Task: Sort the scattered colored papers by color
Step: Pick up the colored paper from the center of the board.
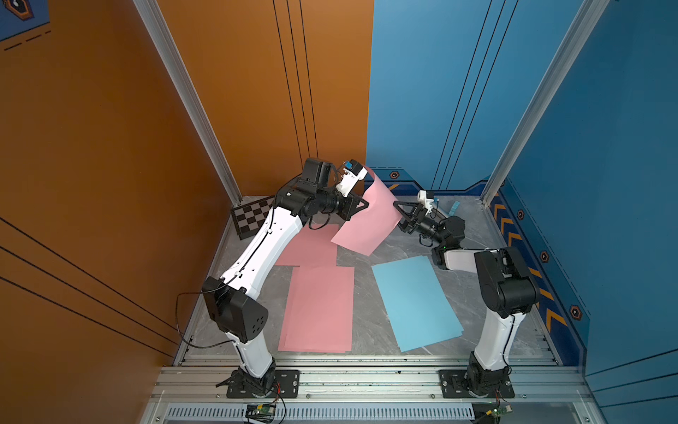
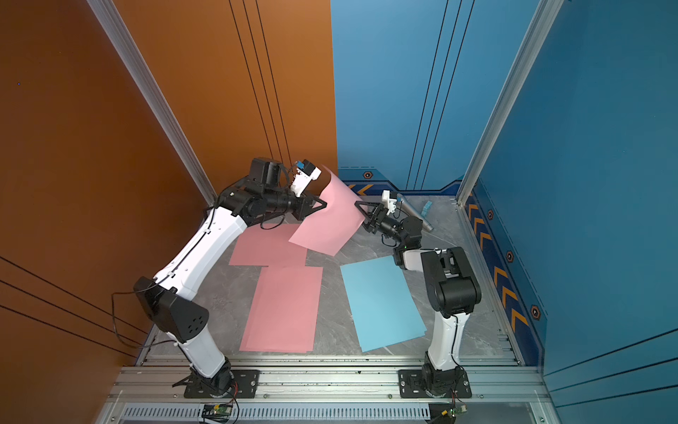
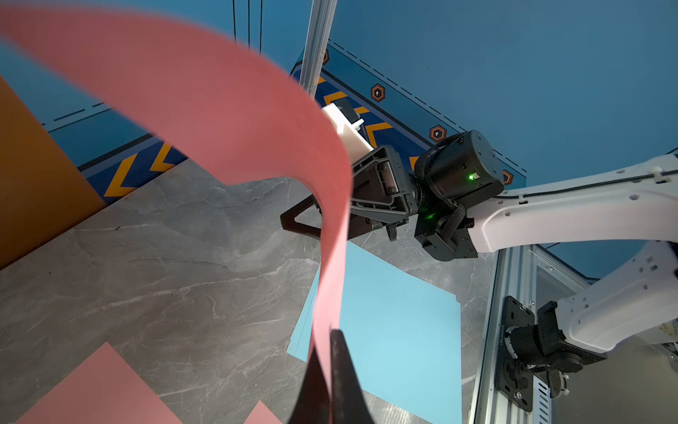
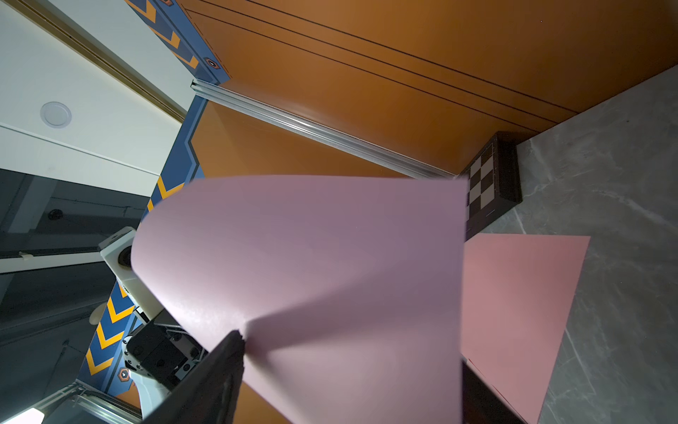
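Now left fingers (image 3: 345, 378) pinch the pink sheet (image 1: 368, 220); right fingers (image 4: 216, 378) straddle it.

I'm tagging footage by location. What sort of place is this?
Probably a robot test cell, not a home: two robot arms bolted to an aluminium rail, printed orange and blue wall panels enclosing a marble-look tabletop, and a checkered board in a corner.

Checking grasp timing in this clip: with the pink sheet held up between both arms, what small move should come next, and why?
Probably close the right gripper on the lifted pink sheet. Its jaws stand open astride the sheet's free edge, while the left gripper is shut on the opposite edge and the sheet curls between them.
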{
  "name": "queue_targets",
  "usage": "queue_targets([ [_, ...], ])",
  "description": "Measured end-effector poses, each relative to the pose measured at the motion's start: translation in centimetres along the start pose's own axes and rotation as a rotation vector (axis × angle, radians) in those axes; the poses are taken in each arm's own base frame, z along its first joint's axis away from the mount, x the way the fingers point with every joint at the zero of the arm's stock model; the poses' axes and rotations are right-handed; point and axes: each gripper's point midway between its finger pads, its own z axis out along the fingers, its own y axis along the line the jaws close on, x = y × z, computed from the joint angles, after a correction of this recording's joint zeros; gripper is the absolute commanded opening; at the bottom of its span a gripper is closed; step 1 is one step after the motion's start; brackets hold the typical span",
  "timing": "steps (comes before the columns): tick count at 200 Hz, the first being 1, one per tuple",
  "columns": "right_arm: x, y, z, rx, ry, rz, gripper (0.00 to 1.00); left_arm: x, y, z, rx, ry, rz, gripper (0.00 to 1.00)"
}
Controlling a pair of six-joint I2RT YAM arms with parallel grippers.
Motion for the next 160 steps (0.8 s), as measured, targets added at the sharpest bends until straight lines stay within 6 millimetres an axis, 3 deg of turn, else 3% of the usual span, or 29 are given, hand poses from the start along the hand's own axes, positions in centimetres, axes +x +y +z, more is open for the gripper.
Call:
queue_targets([
  [41,-1.2,-0.1,-0.9,0.009,-0.028,-0.012,0.66,1.4,1.3,0.2,-0.012,0.027,-0.051,0.00],
  [86,-1.4,0.5,-1.0,0.001,-0.030,-0.032,0.45,1.9,1.8,0.3,-0.020,0.037,-0.077,0.00],
  [111,-1.4,1.0,-1.0,-0.005,-0.029,-0.040,0.45,2.1,2.2,0.2,-0.024,0.037,-0.104,0.00],
  [134,-1.2,1.3,-1.1,-0.007,-0.024,-0.057,0.57,2.1,3.2,-0.3,-0.039,0.031,-0.139,0.00],
  [160,-1.1,2.0,-1.1,-0.016,-0.015,-0.080,0.55,2.0,4.1,-0.8,-0.048,0.016,-0.178,0.00],
])
